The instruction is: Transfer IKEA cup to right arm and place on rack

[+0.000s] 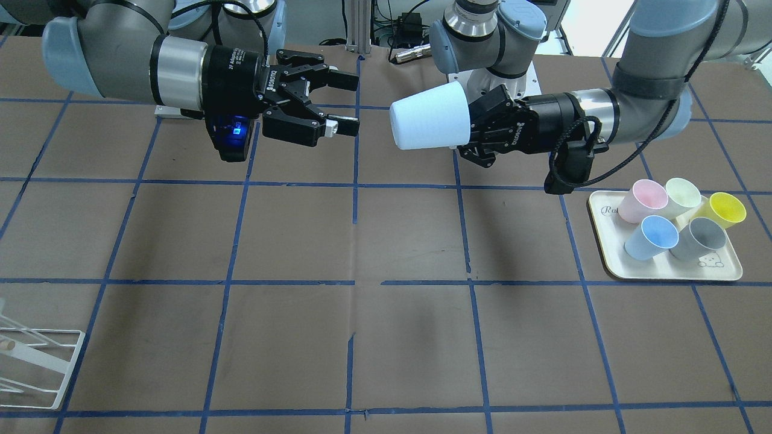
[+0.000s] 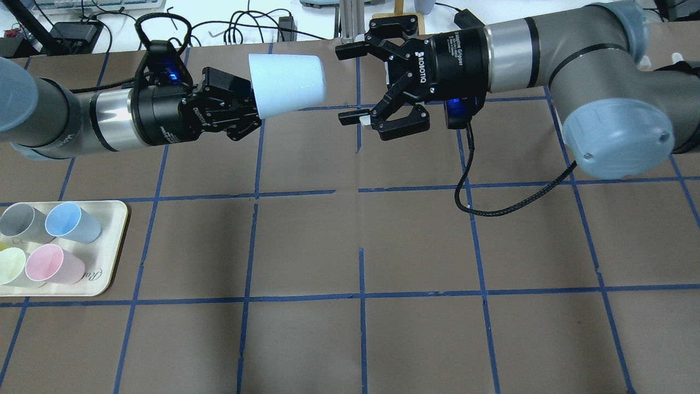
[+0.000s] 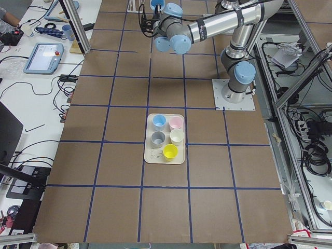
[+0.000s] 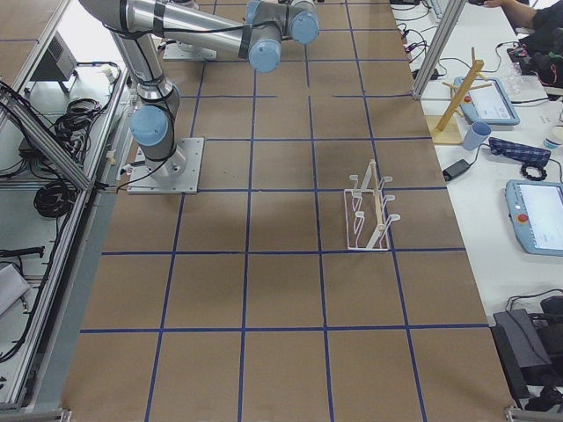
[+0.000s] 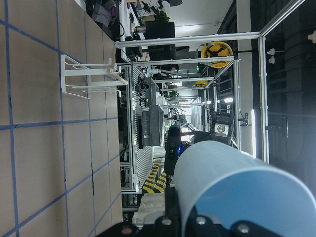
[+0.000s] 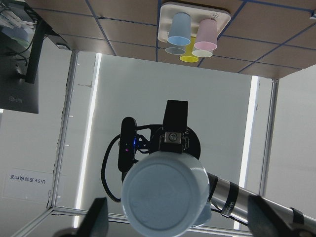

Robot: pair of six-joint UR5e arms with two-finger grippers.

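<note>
The pale blue IKEA cup is held sideways above the table, its closed base pointing at my right gripper. My left gripper, on the arm with the looped black cable, is shut on the cup's rim end. The cup also shows in the overhead view and the left wrist view. My right gripper is open and empty, level with the cup, its fingertips a short gap from the base; it also shows in the overhead view. The right wrist view looks straight at the cup's base. The white wire rack stands apart on the table.
A cream tray on the left arm's side holds several cups, among them a blue twin, a pink, a yellow and a grey one. The tray also shows in the overhead view. Brown table with blue tape grid.
</note>
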